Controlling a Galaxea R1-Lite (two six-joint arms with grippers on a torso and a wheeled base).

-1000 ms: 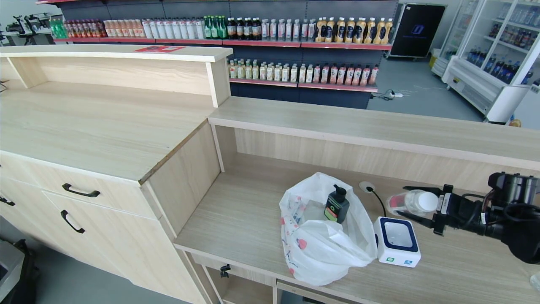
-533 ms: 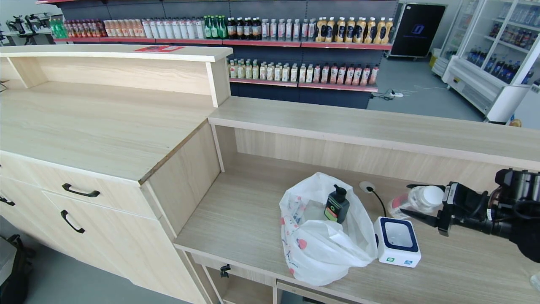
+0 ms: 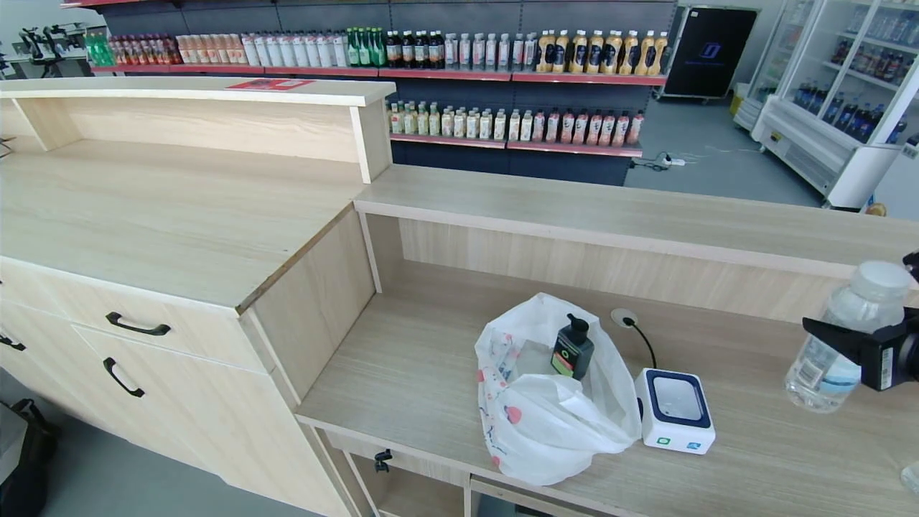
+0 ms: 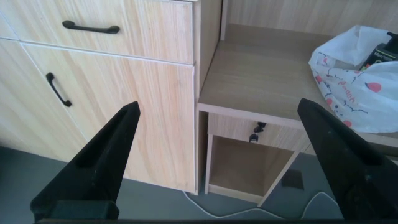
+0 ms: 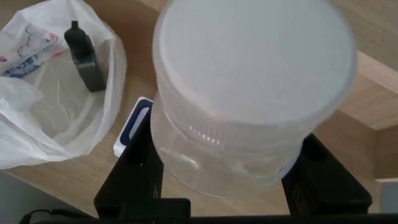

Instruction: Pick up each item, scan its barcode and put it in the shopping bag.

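The bottle [image 3: 858,301] hangs upright near the worktop's [image 3: 416,373] right edge. The right tool [image 3: 836,343] is clamped round its middle, leaving the low label bare, probably for the scanner [image 3: 675,409] by the front edge, just beside the bag [image 3: 546,431]. The left tool [image 4: 219,102] hangs with fingers apart, off the front.

**Wooden counter, bag and scanner**

The light wood counter [image 3: 402,373] carries a white shopping bag [image 3: 553,431], its mouth open, near the front edge. A white scanner [image 3: 675,411] sits just right of the bag. A black cable [image 3: 645,342] runs from the scanner to a port farther back.
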